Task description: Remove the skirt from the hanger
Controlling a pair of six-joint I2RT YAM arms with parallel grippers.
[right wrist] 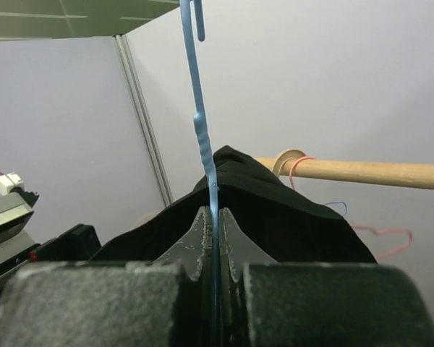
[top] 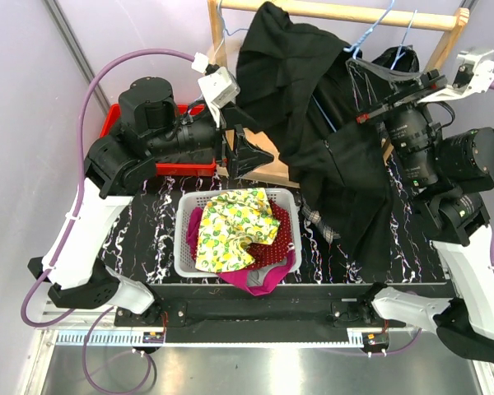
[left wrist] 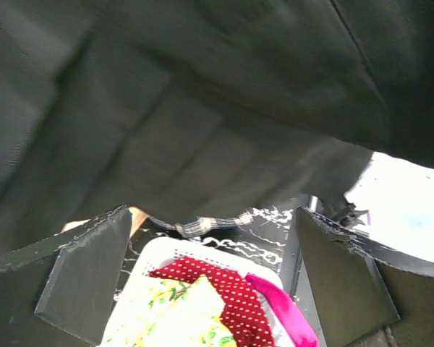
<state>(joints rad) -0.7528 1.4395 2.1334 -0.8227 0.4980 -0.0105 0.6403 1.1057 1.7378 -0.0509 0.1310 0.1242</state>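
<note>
Top external view showed the skirt (top: 313, 107), a black garment, hanging from the hanger in front of the wooden rail (top: 346, 12) at the upper centre of the frame. It hung down in folds towards the right-centre of the frame, its lower edge over the black marbled bench (top: 148, 239).

Left tool (top: 245, 152) was at the centre-left of the frame, just beside the skirt's left edge, with its jaws spread wide and nothing between them. Left wrist view confirmed this: both fingers (left wrist: 87, 267) stood far apart at the lower corners, and the dark cloth filled the upper frame beyond them. That view was blurred, so contact between tool and cloth could not be determined.

Right wrist view showed the right tool (right wrist: 215, 231) closed narrowly on the thin blue wire of the hanger (right wrist: 202, 137). The wire ran straight up from between the jaws to the top of the frame. Black cloth lay directly behind the jaws, with the rail crossing at the right.

White basket (top: 181, 239) sat on the bench at the lower centre of the top view, below the left tool. It held a yellow lemon-print cloth (top: 226, 226), a red dotted cloth (top: 276, 239) and a magenta cloth (top: 259, 280) spilling over its lower rim. Red bin (top: 111, 123) was partly hidden behind the left arm at the upper left.
</note>
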